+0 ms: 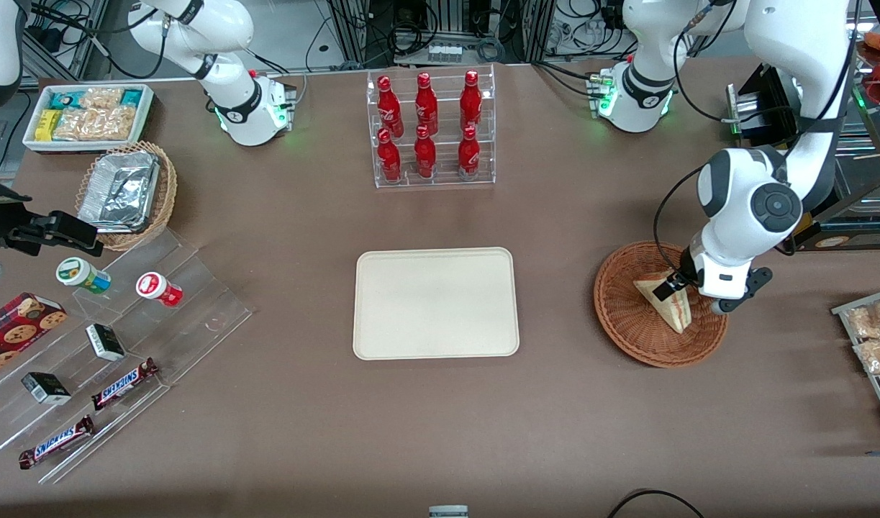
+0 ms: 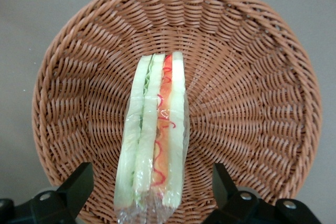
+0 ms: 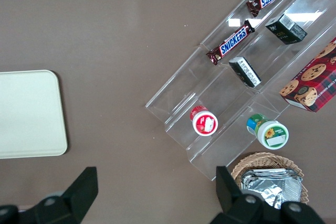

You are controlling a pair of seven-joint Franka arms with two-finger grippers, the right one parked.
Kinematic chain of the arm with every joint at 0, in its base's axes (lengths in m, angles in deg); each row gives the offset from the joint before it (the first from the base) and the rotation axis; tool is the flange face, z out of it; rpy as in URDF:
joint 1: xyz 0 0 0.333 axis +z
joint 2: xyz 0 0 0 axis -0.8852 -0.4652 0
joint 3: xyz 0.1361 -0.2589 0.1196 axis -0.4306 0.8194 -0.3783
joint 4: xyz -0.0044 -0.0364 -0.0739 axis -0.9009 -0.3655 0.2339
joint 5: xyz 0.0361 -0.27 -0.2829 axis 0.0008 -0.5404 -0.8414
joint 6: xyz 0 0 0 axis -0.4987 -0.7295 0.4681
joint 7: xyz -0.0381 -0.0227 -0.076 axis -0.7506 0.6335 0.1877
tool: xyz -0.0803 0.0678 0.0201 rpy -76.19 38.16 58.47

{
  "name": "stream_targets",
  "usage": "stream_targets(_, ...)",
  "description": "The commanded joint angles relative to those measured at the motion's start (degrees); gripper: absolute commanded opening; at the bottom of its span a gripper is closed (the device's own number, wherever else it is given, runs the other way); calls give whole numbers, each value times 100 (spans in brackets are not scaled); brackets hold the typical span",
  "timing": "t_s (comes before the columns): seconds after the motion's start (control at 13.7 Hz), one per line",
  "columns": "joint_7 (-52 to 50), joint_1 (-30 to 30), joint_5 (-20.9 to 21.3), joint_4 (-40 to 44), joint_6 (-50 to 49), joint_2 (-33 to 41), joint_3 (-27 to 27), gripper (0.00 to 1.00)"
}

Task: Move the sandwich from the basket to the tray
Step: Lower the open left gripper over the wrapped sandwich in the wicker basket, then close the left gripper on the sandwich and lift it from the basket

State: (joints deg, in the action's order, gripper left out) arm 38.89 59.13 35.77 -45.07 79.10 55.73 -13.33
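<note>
Fingers (image 2: 79,184) of the left gripper (image 2: 149,192) spread astride the film-wrapped sandwich (image 2: 153,135) mid-basket (image 2: 252,77); judged light, soft, slippery: grip its bread faces gently.

Gripper (image 2: 149,192) low over basket (image 1: 619,320), fingers (image 2: 79,184) spread wide either side of upright sandwich (image 2: 155,135), wicker floor bare around it; open tabletop at frame centre-right between basket and tray (image 1: 435,303).
</note>
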Motion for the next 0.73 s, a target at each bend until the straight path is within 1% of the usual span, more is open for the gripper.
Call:
stream_targets(0.0,-160,-10,141,-15,150,-141,-7,100)
stream_targets(0.29,-160,-10,141,-7,159,-247,-7,99)
stream_targets(0.37,-169,-10,141,-7,159,-247,-7,85)
stream_targets(0.44,-238,-10,141,2,159,-247,-7,61)
stream_targets(0.51,-265,-10,141,2,159,-238,-7,41)
stream_targets(0.59,-266,-10,141,-7,150,-229,-7,25)
stream_targets(0.66,-266,-10,141,-7,141,-220,-7,13)
